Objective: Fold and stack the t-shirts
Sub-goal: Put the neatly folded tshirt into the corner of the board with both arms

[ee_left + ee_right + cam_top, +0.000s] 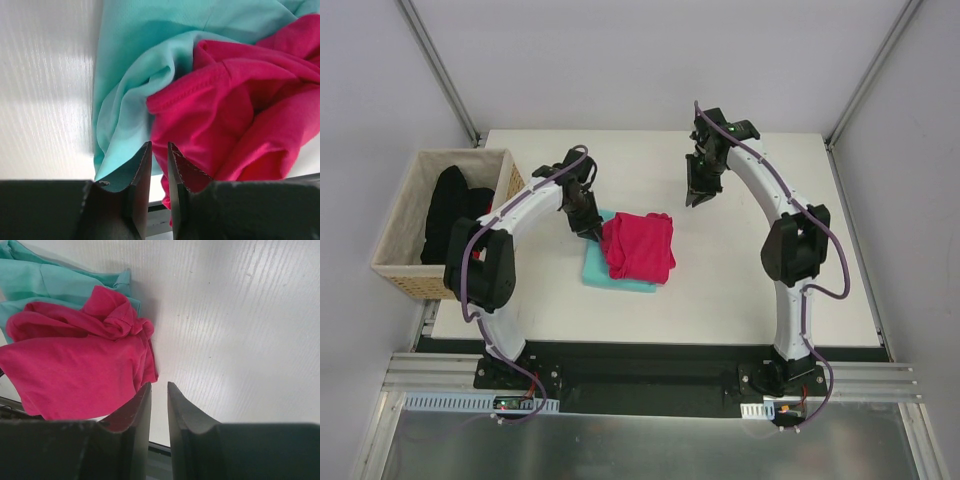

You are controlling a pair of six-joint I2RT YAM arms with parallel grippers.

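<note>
Lying atop teal t-shirt (598, 272), pink t-shirt (640, 250) (crumpled), left hand (590, 230), right hand (696, 200) seemingly closed, empty.

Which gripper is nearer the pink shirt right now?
Left. The left gripper is at the left edge of the pink shirt, over the teal shirt. The right gripper hangs apart, beyond its far right corner.

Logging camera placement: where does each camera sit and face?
Top external: above, behind the bases, looking down at the table; left arm and right arm show.
Left wrist: on the left arm, close on the pink t-shirt and teal t-shirt; left fingers show.
Right wrist: on the right arm, facing table and shirts; right fingers show.
All share both shirts.
</note>
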